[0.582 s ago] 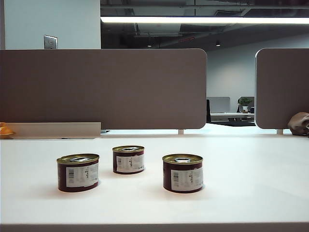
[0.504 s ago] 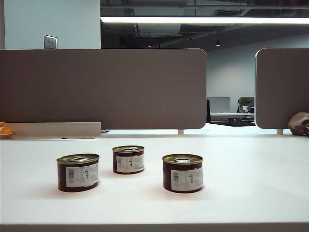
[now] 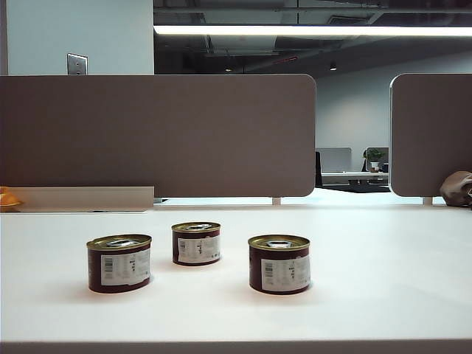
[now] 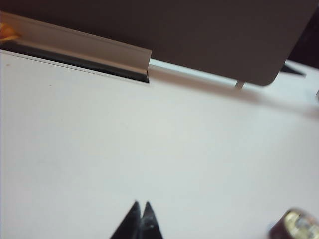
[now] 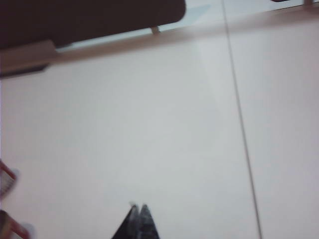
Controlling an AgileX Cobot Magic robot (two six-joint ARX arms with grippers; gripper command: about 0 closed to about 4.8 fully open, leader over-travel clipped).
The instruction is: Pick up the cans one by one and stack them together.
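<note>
A smooth, matte white table (image 3: 383,295) fills the foreground, backed by flat grey-brown divider panels (image 3: 158,133) with rounded corners; beyond them lies a dim office under a long ceiling light strip (image 3: 310,30).

Neither arm shows in the exterior view. In its wrist view the left gripper (image 4: 140,206) hangs above bare tabletop, its dark pointed fingertips pressed together and holding nothing. One can's gold lid (image 4: 299,225) peeks into the corner of that view, off to the side of the tips and apart from them. The right gripper (image 5: 138,208) is likewise closed and empty over bare table, with slivers of maroon and white, seemingly cans (image 5: 7,184), at the picture's edge, well apart from its tips.

On the table stand three short, squat round tins, all upright and separate: the left can (image 3: 119,263), the middle can (image 3: 196,243) set farther back, and the right can (image 3: 279,264). Each has glossy dark maroon sides, a white barcode label and a gold metal pull-tab lid.
</note>
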